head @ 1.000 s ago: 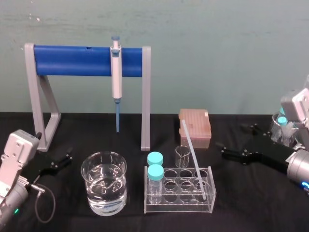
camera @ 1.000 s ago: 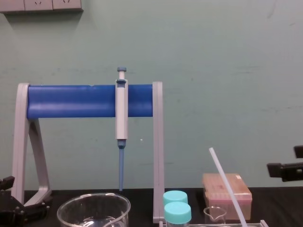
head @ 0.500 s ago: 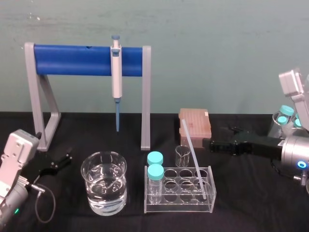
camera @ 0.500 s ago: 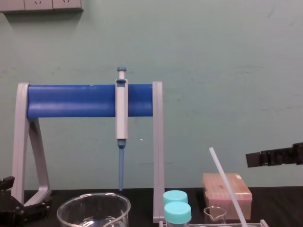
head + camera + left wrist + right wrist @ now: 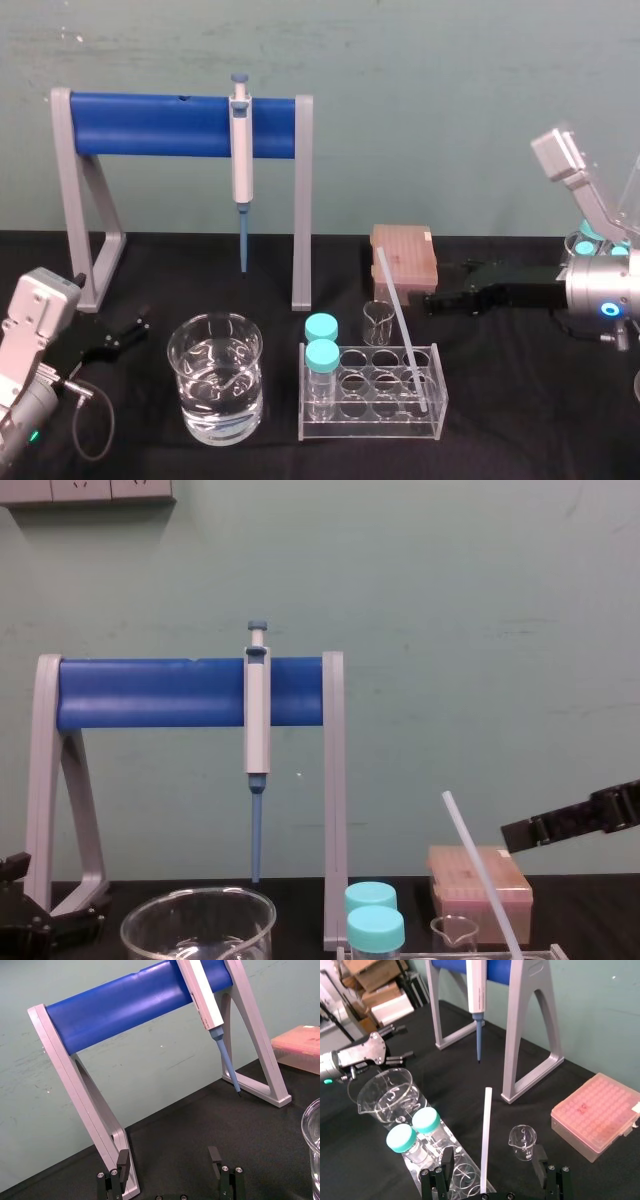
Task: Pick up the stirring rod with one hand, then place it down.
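Both jaws apart: right gripper (image 5: 432, 300) near stirring rod (image 5: 398, 310), left gripper (image 5: 125, 335) well clear.

Right gripper (image 5: 432, 303) — advanced leftward, nearing stirring rod (image 5: 402, 325).

- A laboratory bench is indicated by a pipette (image 5: 241, 140) hung on a blue-and-grey stand (image 5: 150, 125).
- A water-filled glass beaker (image 5: 215, 385), a pink tip box (image 5: 404, 262) and a clear tube rack (image 5: 370, 425) holding capped vials (image 5: 321, 352) and the stirring rod (image 5: 402, 325) are laid out on a black-covered table (image 5: 520, 420).
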Motion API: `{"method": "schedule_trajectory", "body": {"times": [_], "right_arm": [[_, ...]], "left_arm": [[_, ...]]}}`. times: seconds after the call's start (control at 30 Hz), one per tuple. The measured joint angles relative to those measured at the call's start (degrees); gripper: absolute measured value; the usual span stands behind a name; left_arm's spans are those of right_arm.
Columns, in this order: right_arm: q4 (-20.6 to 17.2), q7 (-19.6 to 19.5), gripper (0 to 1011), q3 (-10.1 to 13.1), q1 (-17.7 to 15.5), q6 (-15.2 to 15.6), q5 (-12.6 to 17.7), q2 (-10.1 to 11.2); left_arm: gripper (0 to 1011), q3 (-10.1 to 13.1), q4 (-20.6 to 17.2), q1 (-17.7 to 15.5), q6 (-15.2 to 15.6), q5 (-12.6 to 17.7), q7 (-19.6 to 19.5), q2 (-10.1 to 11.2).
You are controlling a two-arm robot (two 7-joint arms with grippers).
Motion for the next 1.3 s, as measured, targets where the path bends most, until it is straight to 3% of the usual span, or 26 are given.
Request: {"method": "schedule_trajectory", "body": {"times": [0.2, 0.5, 1.07, 1.3], "right_arm": [[3.83, 2.14, 1003, -3.61, 3.88, 0.93, -1.20, -1.51], [7.91, 3.15, 1003, -6.89, 6.86, 0.92, -1.56, -3.74], [12.05, 2.74, 1003, -10.00, 9.27, -0.45, -0.82, -6.54], [12.57, 2.81, 865, -11.10, 9.80, -1.41, -0.75, -6.70]], "left_arm": [[1005, 0.00, 0.00, 0.00, 0.00, 0.00, 0.00, 0.00], [1005, 0.00, 0.00, 0.00, 0.00, 0.00, 0.00, 0.00], [1005, 0.00, 0.00, 0.00, 0.00, 0.00, 0.00, 0.00], [1005, 0.00, 0.00, 0.00, 0.00, 0.00, 0.00, 0.00]]}}
